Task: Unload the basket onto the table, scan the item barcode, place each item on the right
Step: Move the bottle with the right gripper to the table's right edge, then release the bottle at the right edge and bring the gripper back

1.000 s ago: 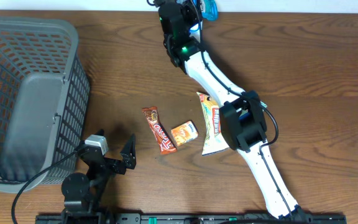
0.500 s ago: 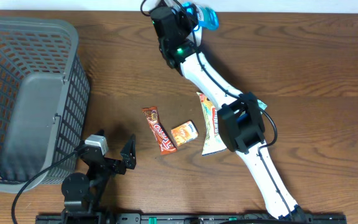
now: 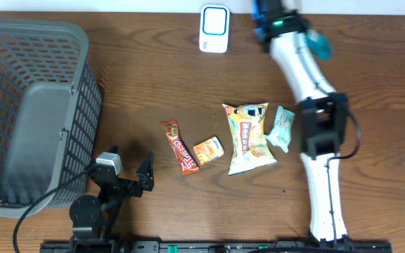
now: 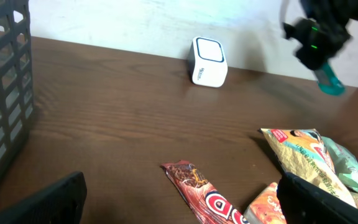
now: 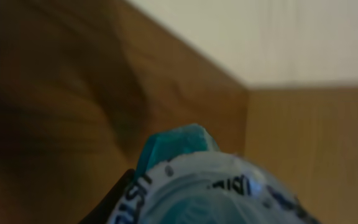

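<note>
Right end effector [image 3: 306, 34]: clamped on a teal packet [image 3: 320, 45] and held above the far edge of the surface [image 3: 378, 105], right of the white scanner [image 3: 214, 29]. The right wrist view is blurred, showing only a teal seal and printed film close to the lens.

Left end effector [image 3: 128, 167]: fingers wide apart, empty, near left beside the basket [image 3: 44, 35].

Handling (judgement): the packet looks light, made of thin glossy film, soft and liable to crumple or slip. It is best held by a sealed edge, leaving the printed panel flat and uncovered. I cannot tell where the barcode sits.

Versus a second ago: the right arm was stretched over the scanner and hid it. Now it is swung right, so the scanner and a mint packet [image 3: 281, 128] show. The red bar [image 3: 180, 146], orange sachet [image 3: 208, 150] and yellow bag [image 3: 247, 137] are unmoved.
</note>
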You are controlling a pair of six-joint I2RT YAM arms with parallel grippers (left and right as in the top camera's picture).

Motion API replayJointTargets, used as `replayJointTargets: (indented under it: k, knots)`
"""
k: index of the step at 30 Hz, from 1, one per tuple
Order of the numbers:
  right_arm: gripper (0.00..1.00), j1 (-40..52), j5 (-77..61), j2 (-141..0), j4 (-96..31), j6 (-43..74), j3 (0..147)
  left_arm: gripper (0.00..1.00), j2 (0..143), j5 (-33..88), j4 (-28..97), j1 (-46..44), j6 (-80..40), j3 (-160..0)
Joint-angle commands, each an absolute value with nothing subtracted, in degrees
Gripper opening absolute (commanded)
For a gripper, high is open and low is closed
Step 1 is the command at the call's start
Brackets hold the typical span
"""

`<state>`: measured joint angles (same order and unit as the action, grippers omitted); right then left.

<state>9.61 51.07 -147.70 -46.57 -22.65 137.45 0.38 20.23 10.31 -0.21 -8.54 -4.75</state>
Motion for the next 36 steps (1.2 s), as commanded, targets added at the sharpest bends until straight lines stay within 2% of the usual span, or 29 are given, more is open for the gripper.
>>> replayJointTargets:
  k: [1,17,22,24,25,26,28,29,33,36]
  knots:
    - [0.13,3.5,51.9,-144.2,-47.1,-18.0,135.0,0.98,0.3,20.1,11.9,-0.1,-7.6,-3.9]
    - [0.15,-22.9,45.6,-144.2,-44.6,-14.2,121.3,0.98,0.3,20.1,11.9,-0.1,-7.6,-3.9]
    - [0.35,-27.9,41.2,-144.2,-45.3,-11.5,121.3,0.98,0.3,20.1,11.9,-0.1,-7.6,-3.9]
    - [0.56,-29.1,38.6,-144.2,-45.9,-10.4,121.3,0.98,0.3,20.1,11.9,-0.1,-7.6,-3.9]
    - [0.6,-29.3,38.1,-144.2,-46.0,-10.1,121.3,0.98,0.3,20.1,11.9,-0.1,-7.6,-3.9]
    - [0.67,-29.5,37.9,-144.2,-46.1,-9.7,121.3,0.98,0.3,20.1,11.9,-0.1,-7.6,-3.9]
    - [0.93,-29.7,38.0,-144.2,-46.3,-9.3,121.3,0.98,0.3,20.1,11.9,-0.1,-7.6,-3.9]
    - [0.99,-29.6,38.0,-144.1,-46.6,-8.5,121.3,0.98,0.3,20.1,11.9,-0.1,-7.6,-3.9]
    - [0.99,-28.8,36.8,-142.7,-47.7,-4.6,121.4,0.98,0.3,20.1,11.9,-0.1,-7.6,-3.9]
    - [0.99,-27.8,30.5,-139.6,-48.7,-3.8,121.4,0.98,0.3,20.1,11.9,-0.1,-7.6,-3.9]
